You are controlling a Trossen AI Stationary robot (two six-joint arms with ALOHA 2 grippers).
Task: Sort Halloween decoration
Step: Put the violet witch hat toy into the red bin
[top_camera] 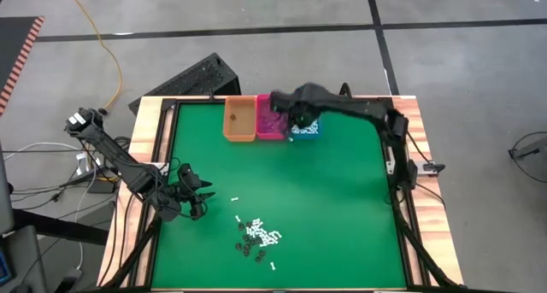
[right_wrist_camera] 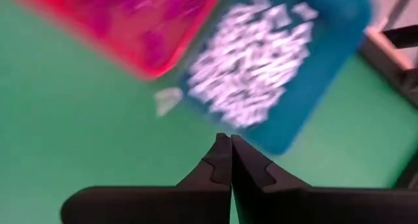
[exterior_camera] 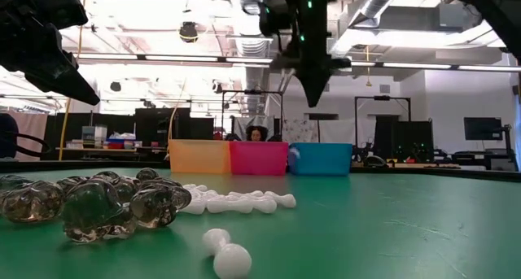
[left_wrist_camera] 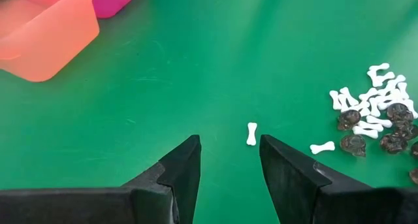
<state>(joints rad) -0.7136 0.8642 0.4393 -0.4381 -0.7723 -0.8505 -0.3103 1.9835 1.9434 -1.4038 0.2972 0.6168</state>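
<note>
Dozens of small pieces still lie in a loose pile at the near side of the green table — white bones mixed with dark skull-like bits, a few white strays around it, one lone white bone just ahead of the left gripper. That gripper sits low at the table's left, close to the pile, its fingers apart with nothing between them. Farther off, along the far edge, three bins stand side by side and touching: orange bin, pink bin, teal bin. The teal one holds many white pieces, the pink one shows purple bits, blurred; the orange one's contents I cannot make out. The right gripper hangs above the pink and teal bins, fingers pressed together, and no piece shows at their tips; a white scrap sits by the teal bin's corner, in or out I cannot tell. Judged step: sorting is partway, the right arm at the bins without a load, the left at rest. Next move likely calls for the right arm to move back from the bins while the left stays still.
</note>
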